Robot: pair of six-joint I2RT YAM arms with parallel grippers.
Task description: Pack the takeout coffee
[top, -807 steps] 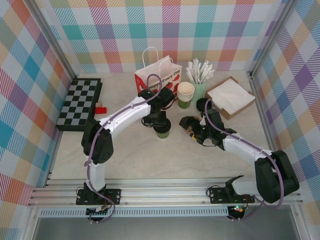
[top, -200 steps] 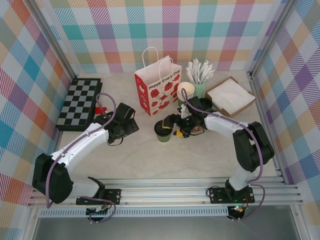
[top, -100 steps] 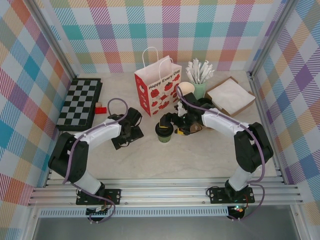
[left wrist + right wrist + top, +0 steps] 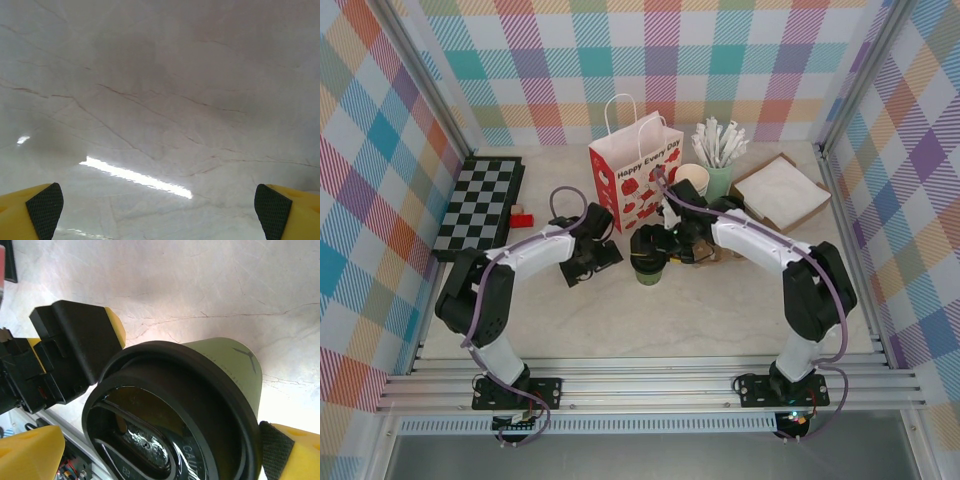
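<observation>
Right wrist view first: where is the takeout coffee (image 4: pixel 227 372)? (Ana)

Upright on the marble table (image 4: pixel 720 320), black lid (image 4: pixel 150 440) fitted, just in front of the red-and-white paper bag (image 4: pixel 636 178). It sits between the fingers of the right gripper (image 4: pixel 160 455), whose jaws stand wide. One pad (image 4: pixel 274 442) looks to touch the lid's rim and the other finger is apart from it. Bracketed, not clamped. (Ben)

And the left gripper (image 4: pixel 159 212)? (Ana)

Spread wide too, with nothing between its fingers and bare table under it. In the top external view it is low over the table near the cup, on the side away from the right arm. (Ben)

So how far along are we? (Ana)

Early, I'd judge. The lid is on, so the drink looks ready to travel, but the cup stands on the table outside the bag and is not yet lifted. Left to do: close on the cup, raise it level, and lower it through the bag's open top. The stack of cream cups (image 4: pixel 692 180) and the stirrer holder (image 4: pixel 719 182) stand close behind the right arm; I'd leave them be. (Ben)
</observation>
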